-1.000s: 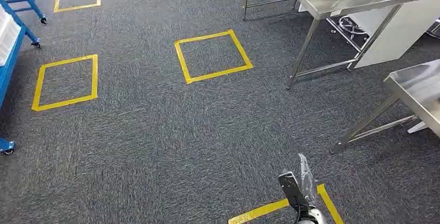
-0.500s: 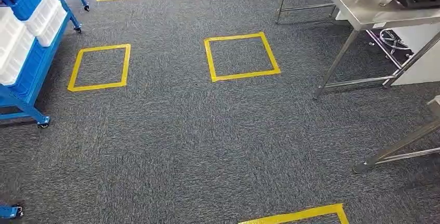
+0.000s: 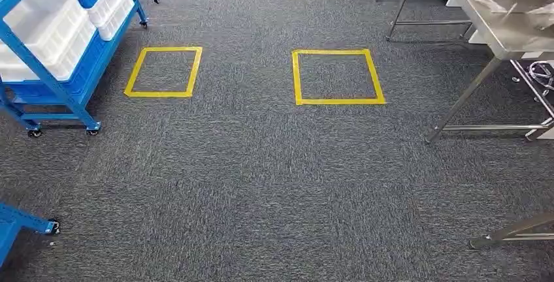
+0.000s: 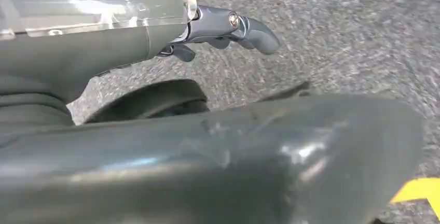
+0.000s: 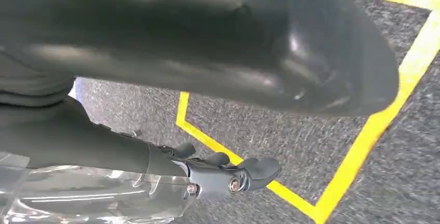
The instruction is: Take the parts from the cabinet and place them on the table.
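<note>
Carpet [image 3: 261, 184] with blue cabinet [image 3: 49, 40] and steel table [image 3: 503, 31] overhead, left hand [image 4: 228, 27] and right hand [image 5: 228, 175] empty, fingers loosely extended.

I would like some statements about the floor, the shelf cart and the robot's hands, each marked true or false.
1. White bins sit on the blue shelf cart. True.
2. The taped squares on the carpet are red. False: the taped squares are yellow.
3. The left hand holds a part. False: nothing is in it.
4. A steel table stands at the right of the head view. True.
5. The right hand hangs over grey carpet with yellow tape. True.
</note>
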Robot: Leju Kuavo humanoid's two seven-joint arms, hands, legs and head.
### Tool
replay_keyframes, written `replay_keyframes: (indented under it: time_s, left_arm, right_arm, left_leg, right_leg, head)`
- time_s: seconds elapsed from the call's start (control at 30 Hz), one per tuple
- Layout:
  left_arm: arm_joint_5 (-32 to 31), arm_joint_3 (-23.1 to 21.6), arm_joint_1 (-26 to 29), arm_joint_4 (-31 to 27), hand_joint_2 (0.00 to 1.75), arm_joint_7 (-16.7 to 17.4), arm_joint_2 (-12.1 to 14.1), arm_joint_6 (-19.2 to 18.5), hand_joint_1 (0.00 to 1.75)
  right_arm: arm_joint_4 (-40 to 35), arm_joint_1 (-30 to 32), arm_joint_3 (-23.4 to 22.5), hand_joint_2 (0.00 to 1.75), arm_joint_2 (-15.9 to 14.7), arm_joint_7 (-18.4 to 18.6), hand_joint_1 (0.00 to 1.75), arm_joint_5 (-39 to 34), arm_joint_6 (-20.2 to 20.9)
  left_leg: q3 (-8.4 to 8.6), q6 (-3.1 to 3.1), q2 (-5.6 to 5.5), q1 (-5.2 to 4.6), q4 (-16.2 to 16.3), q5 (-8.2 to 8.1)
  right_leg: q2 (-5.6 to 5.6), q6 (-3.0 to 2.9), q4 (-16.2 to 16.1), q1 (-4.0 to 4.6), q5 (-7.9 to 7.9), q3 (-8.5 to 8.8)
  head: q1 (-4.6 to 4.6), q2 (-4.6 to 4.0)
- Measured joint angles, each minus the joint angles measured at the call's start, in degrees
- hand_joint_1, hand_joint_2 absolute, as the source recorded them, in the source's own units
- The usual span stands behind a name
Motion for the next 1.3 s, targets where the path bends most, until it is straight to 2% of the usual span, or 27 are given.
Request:
replay_keyframes:
  time_s: [0.03, 0.07, 0.1, 0.13, 0.2, 0.23, 0.27, 0.33, 0.37, 0.4, 0.53, 0.57, 0.6, 0.63, 0.7, 0.73, 0.8, 0.83, 0.87, 0.9, 1.03, 1.07, 1.1, 1.13, 1.2, 1.23, 1.3]
  left_arm:
    - [0.0, 0.0, 0.05, 0.0, 0.0, 0.0, 0.0, 0.02, 0.0]
    - [0.0, 0.0, 0.02, 0.0, 0.0, 0.0, -0.04, 0.02, 0.0]
    - [0.0, 0.0, -0.11, 0.0, 0.0, 0.02, -0.07, 0.02, 0.0]
    - [-0.02, 0.0, -0.27, 0.0, 0.0, 0.02, -0.11, 0.02, 0.0]
    - [-0.02, 0.0, -0.23, 0.0, 0.0, 0.04, -0.15, 0.0, 0.0]
    - [0.0, 0.0, -0.12, 0.0, 0.0, 0.04, -0.15, 0.0, 0.0]
    - [0.0, 0.0, -0.05, 0.0, 0.0, 0.04, -0.13, 0.0, 0.0]
    - [0.0, 0.0, -0.06, 0.0, 0.0, 0.04, -0.18, 0.0, 0.0]
    - [0.0, 0.0, -0.07, 0.0, 0.0, 0.04, -0.18, -0.02, 0.0]
    - [0.02, 0.0, -0.13, 0.0, 0.0, 0.11, -0.18, -0.04, 0.0]
    - [0.44, 0.0, 0.19, 0.0, 0.0, 0.74, -0.15, -0.11, 0.0]
    - [0.55, 0.0, 0.33, 0.0, 0.0, 0.74, -0.13, -0.13, 0.0]
    - [0.59, 0.0, 0.36, 0.0, 0.0, 0.74, -0.13, -0.18, 0.0]
    - [0.64, 0.0, 0.3, 0.0, 0.0, 0.74, -0.11, -0.2, 0.0]
    - [0.7, 0.0, 0.39, 0.0, 0.0, 0.74, -0.04, -0.07, 0.0]
    - [0.83, 0.0, 0.57, 0.0, 0.0, 0.74, -0.02, 0.02, 0.0]
    - [0.83, 0.0, 0.82, 0.0, 0.0, 0.87, 0.07, 0.09, 0.0]
    - [0.83, 0.0, 0.82, 0.0, 0.0, 1.01, 0.13, 0.09, 0.0]
    - [0.83, 0.0, 0.75, 0.0, 0.0, 1.09, 0.17, 0.09, 0.0]
    - [0.83, 0.0, 0.59, 0.0, 0.0, 1.14, 0.2, 0.09, 0.0]
    - [0.81, 0.0, 0.79, 0.0, 0.0, 1.31, 0.31, 0.07, 0.0]
    - [0.83, 0.0, 0.88, 0.0, 0.0, 1.33, 0.31, 0.04, 0.0]
    - [0.81, 0.0, 0.78, 0.0, 0.0, 1.38, 0.31, 0.0, 0.0]
    - [0.79, 0.0, 0.56, 0.0, 0.0, 1.42, 0.31, 0.0, 0.0]
    - [0.75, 0.0, 0.32, 0.0, 0.0, 1.59, 0.28, -0.09, 0.0]
    - [0.64, 0.0, 0.43, 0.0, 0.0, 1.79, 0.28, -0.07, 0.0]
    - [0.66, 0.0, 0.62, 0.0, 0.0, 1.99, 0.31, 0.09, 0.0]
  right_arm:
    - [0.0, -0.17, 0.0, 0.0, 0.02, 0.0, 0.0, 0.02, 0.0]
    - [0.02, -0.12, 0.0, 0.0, -0.02, 0.0, 0.0, 0.02, 0.0]
    - [0.11, 0.08, 0.0, 0.0, 0.02, 0.0, 0.0, 0.04, 0.0]
    - [0.26, 0.12, 0.0, 0.0, 0.07, 0.0, 0.0, 0.04, 0.0]
    - [0.42, 0.23, 0.02, 0.0, 0.07, 0.0, 0.0, 0.07, 0.02]
    - [0.5, 0.24, 0.02, 0.0, 0.07, 0.04, 0.0, 0.07, 0.04]
    - [0.55, 0.25, 0.02, 0.0, 0.07, 0.39, 0.0, 0.18, 0.18]
    - [0.61, 0.26, 0.04, 0.0, 0.02, 1.58, 0.0, 0.68, 0.57]
    - [0.66, 0.31, 0.11, 0.0, 0.0, 2.08, 0.0, 0.9, 0.74]
    - [0.87, 0.41, 0.26, 0.0, 0.02, 2.71, 0.0, 1.24, 1.18]
    - [0.96, 0.07, 1.09, 0.0, 0.02, 4.5, 0.0, 2.1, 2.49]
    - [0.98, 0.09, 1.2, 0.0, 0.02, 4.79, 0.0, 2.21, 2.8]
    - [0.98, 0.31, 1.31, 0.0, 0.02, 4.9, 0.0, 2.41, 3.11]
    - [0.98, 0.51, 1.38, 0.0, 0.0, 5.05, 0.0, 2.56, 3.35]
    - [1.05, 0.68, 1.46, 0.0, 0.0, 5.94, 0.0, 2.58, 4.48]
    - [1.09, 0.66, 1.53, 0.0, -0.04, 6.41, 0.0, 2.6, 4.96]
    - [1.09, 0.58, 1.77, 0.0, -0.04, 7.08, 0.0, 2.75, 5.66]
    - [1.09, 0.5, 1.86, 0.0, -0.04, 7.41, 0.0, 2.82, 6.01]
    - [1.09, 0.5, 1.92, 0.0, -0.04, 7.63, 0.0, 2.86, 6.38]
    - [1.14, 0.57, 2.05, 0.0, -0.02, 7.87, 0.0, 2.93, 6.6]
    - [1.18, 0.1, 2.4, 0.0, -0.04, 8.83, 0.0, 3.37, 7.87]
    - [1.18, 0.1, 2.49, 0.0, -0.09, 9.23, 0.0, 3.52, 8.35]
    - [1.2, 0.24, 2.56, 0.0, -0.24, 9.79, 0.0, 3.61, 8.85]
    - [1.2, 0.3, 2.64, 0.0, -0.22, 10.41, 0.0, 3.67, 9.31]
    - [1.27, 0.5, 2.73, 0.0, -0.22, 12.08, 0.0, 3.87, 10.35]
    - [1.27, 0.5, 2.75, 0.0, -0.24, 13.01, 0.0, 3.91, 10.9]
    - [1.27, 0.5, 2.75, 0.0, -0.24, 14.71, 0.0, 4.11, 11.63]
  left_leg:
    - [0.27, 0.59, -0.67, 0.19, -0.77, 0.5]
    - [0.63, 0.86, -1.22, 0.45, -1.14, 0.94]
    - [0.58, 1.23, -1.64, 0.57, -1.24, 1.15]
    - [0.39, 1.36, -2.34, 0.59, -1.23, 1.25]
    - [0.21, 1.46, -3.62, 0.49, -1.15, 1.32]
    - [0.16, 1.41, -4.41, 0.5, -1.06, 1.35]
    - [0.18, 1.37, -5.24, 0.53, -0.97, 1.34]
    - [0.3, 1.05, -6.7, 0.65, -0.71, 1.23]
    - [0.22, 0.74, -7.3, 0.69, -0.47, 1.07]
    - [-0.16, 0.25, -7.71, 0.39, -0.05, 0.94]
    - [-1.01, -1.24, -9.64, 0.75, -0.14, 1.28]
    - [-1.07, -1.36, -8.31, 0.9, 0.63, 0.63]
    - [-2.06, -1.5, -5.8, 0.68, 2.77, -1.0]
    - [-4.08, -1.67, -4.5, 0.71, 6.98, -3.46]
    - [-8.48, -1.93, -3.62, 0.83, 16.47, -7.49]
    - [-9.45, -1.98, -3.52, 0.85, 18.65, -7.72]
    - [-7.33, -1.8, -3.24, 0.84, 14.73, -4.72]
    - [-4.41, -1.56, -2.65, 0.8, 9.34, -2.07]
    - [-1.3, -1.11, -0.84, 0.63, 3.76, 0.09]
    - [-0.01, -0.83, 1.77, 0.16, 0.84, -0.33]
    - [-0.4, 0.3, -0.48, -0.21, 0.17, 0.21]
    - [0.27, 0.77, -0.9, 0.35, -0.51, 0.79]
    - [0.29, 0.93, -1.39, 0.32, -0.67, 0.96]
    - [0.12, 1.25, -1.89, 0.34, -0.67, 1.13]
    - [-0.07, 1.44, -3.06, 0.27, -0.64, 1.21]
    - [-0.1, 1.43, -3.79, 0.27, -0.57, 1.21]
    - [-0.01, 1.39, -5.12, 0.33, -0.46, 1.2]
  right_leg:
    - [-0.58, 0.4, 0.26, 0.3, -0.25, 0.21]
    - [1.99, 0.68, 1.72, -0.17, -1.22, -0.35]
    - [4.59, 0.82, 4.54, -0.24, -3.4, -1.64]
    - [5.93, 0.99, 8.85, -0.42, -5.92, -3.68]
    - [6.57, 1.31, 16.36, -0.6, -8.86, -7.31]
    - [6.59, 1.45, 17.44, -0.63, -8.45, -7.94]
    - [6.62, 1.52, 15.62, -0.76, -6.53, -7.23]
    - [7.21, 1.55, 6.79, -1.2, -1.23, -3.2]
    - [8.89, 1.6, 2.37, -1.51, 0.67, -1.25]
    - [11.26, 1.61, 0.95, -1.42, -0.25, -0.77]
    - [9.18, 0.07, 0.66, -1.29, 0.21, -0.9]
    - [8.38, -0.49, 0.39, -1.36, 0.39, -0.72]
    - [7.89, -0.91, 0.28, -1.19, 0.33, -0.68]
    - [7.08, -1.24, 0.29, -0.97, 0.28, -0.71]
    - [5.5, -1.48, 0.34, -0.53, 0.14, -0.79]
    - [4.83, -1.51, 0.39, -0.42, 0.12, -0.8]
    - [3.64, -1.56, 0.48, -0.29, -0.01, -0.72]
    - [3.04, -1.47, 0.55, -0.25, -0.13, -0.57]
    - [2.48, -1.29, 0.61, -0.18, -0.28, -0.34]
    - [1.99, -0.99, 0.74, 0.13, -0.49, -0.25]
    - [-0.01, 0.06, 0.59, 0.07, -0.58, 0.13]
    - [1.28, 0.63, 0.99, -0.18, -1.08, 0.1]
    - [4.31, 0.88, 2.36, -0.35, -2.22, -0.48]
    - [5.74, 0.95, 5.5, -0.4, -4.36, -2.06]
    - [6.47, 1.11, 14.42, -0.56, -8.45, -6.45]
    - [6.52, 1.16, 17.4, -0.57, -8.93, -8.04]
    - [6.58, 1.19, 15.27, -0.75, -6.11, -7.33]
  head:
    - [-0.02, 0.0]
    - [0.04, 0.0]
    - [0.11, 0.0]
    - [0.13, 0.0]
    - [0.11, 0.0]
    - [0.09, 0.0]
    - [0.11, 0.0]
    - [0.11, 0.0]
    - [0.11, 0.0]
    - [0.13, 0.0]
    - [0.04, 0.0]
    - [0.02, 0.0]
    - [-0.07, 0.0]
    - [-0.07, 0.0]
    - [-0.07, 0.0]
    - [-0.04, 0.0]
    - [-0.07, 0.0]
    - [-0.07, 0.0]
    - [-0.07, 0.0]
    - [-0.04, 0.0]
    - [0.02, 0.0]
    - [0.07, 0.0]
    - [0.05, 0.0]
    - [0.13, 0.0]
    - [0.13, 0.0]
    - [0.11, 0.0]
    - [0.13, 0.0]
